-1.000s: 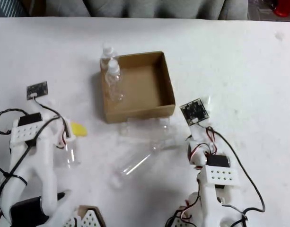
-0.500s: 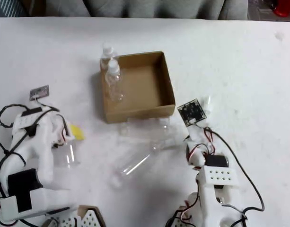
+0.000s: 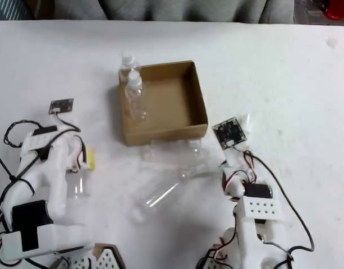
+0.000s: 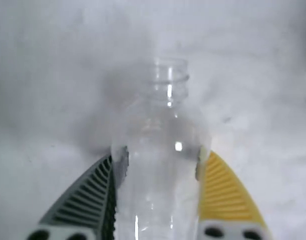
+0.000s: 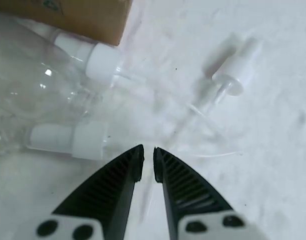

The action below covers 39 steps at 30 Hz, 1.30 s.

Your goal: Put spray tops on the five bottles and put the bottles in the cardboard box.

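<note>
Now my left gripper [image 4: 160, 161] is clamped on a clear plastic bottle [image 4: 165, 115] w/o cap, near-left of the brown cardboard box [image 3: 166, 133]; right gripper [image 5: 148, 161] nearly together, empty, by box's near-right corner.

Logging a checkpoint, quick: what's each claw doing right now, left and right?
Left claw: closed on an uncapped clear bottle.
Right claw: closed to a narrow slit, holding nothing.

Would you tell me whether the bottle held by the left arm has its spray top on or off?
Off: the bottle in the left gripper shows a bare, threaded neck.
</note>
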Each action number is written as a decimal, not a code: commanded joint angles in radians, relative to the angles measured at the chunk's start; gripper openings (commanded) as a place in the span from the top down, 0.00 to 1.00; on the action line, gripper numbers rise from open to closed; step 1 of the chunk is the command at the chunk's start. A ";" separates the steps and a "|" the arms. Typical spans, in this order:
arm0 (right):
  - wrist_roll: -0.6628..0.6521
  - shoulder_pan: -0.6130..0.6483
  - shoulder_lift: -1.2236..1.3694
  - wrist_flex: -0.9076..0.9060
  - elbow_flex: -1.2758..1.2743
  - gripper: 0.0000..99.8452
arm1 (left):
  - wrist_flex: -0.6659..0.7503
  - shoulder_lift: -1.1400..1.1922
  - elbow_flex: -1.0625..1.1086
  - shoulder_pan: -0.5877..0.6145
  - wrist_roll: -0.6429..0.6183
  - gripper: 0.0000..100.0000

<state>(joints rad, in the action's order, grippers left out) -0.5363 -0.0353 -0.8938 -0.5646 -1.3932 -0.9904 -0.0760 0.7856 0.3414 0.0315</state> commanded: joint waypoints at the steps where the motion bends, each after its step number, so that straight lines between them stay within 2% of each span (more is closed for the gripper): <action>1: 0.044 -0.044 -0.021 -0.039 0.058 0.98 | 0.021 0.001 -0.044 -0.015 0.052 0.98; 8: 0.068 -0.119 -0.013 -0.266 0.287 0.98 | 0.020 -0.001 -0.044 -0.012 0.078 0.98; 13: 0.060 -0.079 -0.012 -0.418 0.394 0.98 | 0.025 -0.001 -0.044 -0.015 0.078 0.98; 15: -0.012 -0.036 -0.012 -0.470 0.411 0.98 | 0.025 -0.001 -0.044 -0.015 0.078 0.98; 18: -0.218 0.053 -0.012 -0.515 0.402 0.98 | 0.025 -0.001 -0.044 -0.015 0.078 0.98; 22: -0.483 0.151 -0.013 -0.478 0.339 0.97 | 0.025 0.001 -0.044 -0.015 0.080 0.98; 25: -0.516 0.193 -0.012 -0.444 0.308 0.85 | 0.023 0.001 -0.044 -0.015 0.080 0.98; 27: -0.615 0.222 -0.012 -0.444 0.276 0.78 | 0.021 0.001 -0.044 -0.015 0.080 0.98; 30: -0.775 0.254 -0.012 -0.443 0.216 0.76 | 0.021 0.001 -0.044 -0.013 0.080 0.98; 39: -0.858 0.259 0.084 -0.291 0.163 0.75 | 0.020 0.001 -0.044 -0.012 0.080 0.98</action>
<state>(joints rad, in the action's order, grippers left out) -1.3786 0.2148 -0.8646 -0.9191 -1.2398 -0.9874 -0.0760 0.7856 0.3399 0.0990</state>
